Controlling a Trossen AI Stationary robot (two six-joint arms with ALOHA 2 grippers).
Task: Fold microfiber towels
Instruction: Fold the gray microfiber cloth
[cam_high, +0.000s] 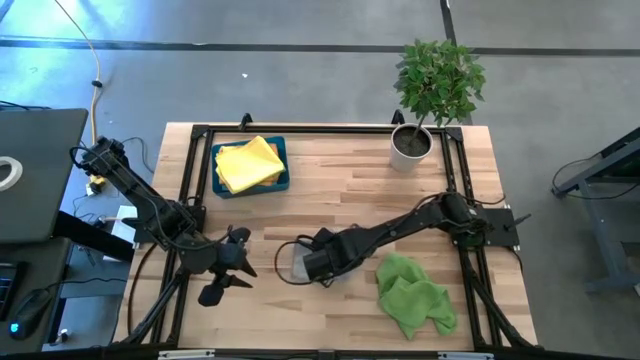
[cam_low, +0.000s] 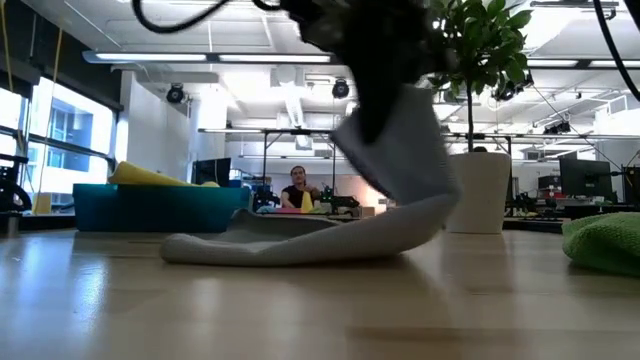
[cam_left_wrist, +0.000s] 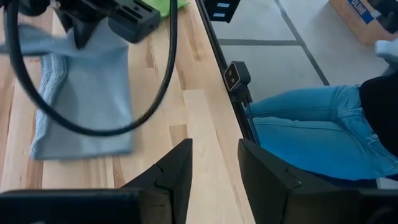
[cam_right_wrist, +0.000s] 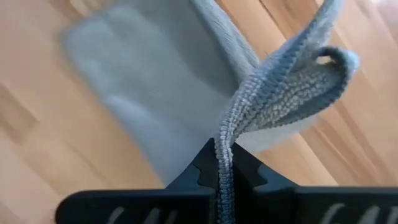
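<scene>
- right gripper (cam_right_wrist: 224, 163) clamped on grey towel (cam_right_wrist: 155, 93) edge, centre frame; soft, limp, drapes
- left gripper (cam_left_wrist: 214, 171) apart, empty, lower left

Around my pale wooden butcher-block table (cam_high: 350, 200) lies a grey concrete floor (cam_high: 300, 90) crossed by dark seams. Beyond its far edge I see white ceiling strip lights (cam_low: 200, 57), bright windows (cam_low: 70, 130) and a seated person (cam_low: 297, 187) among cluttered desks.
</scene>
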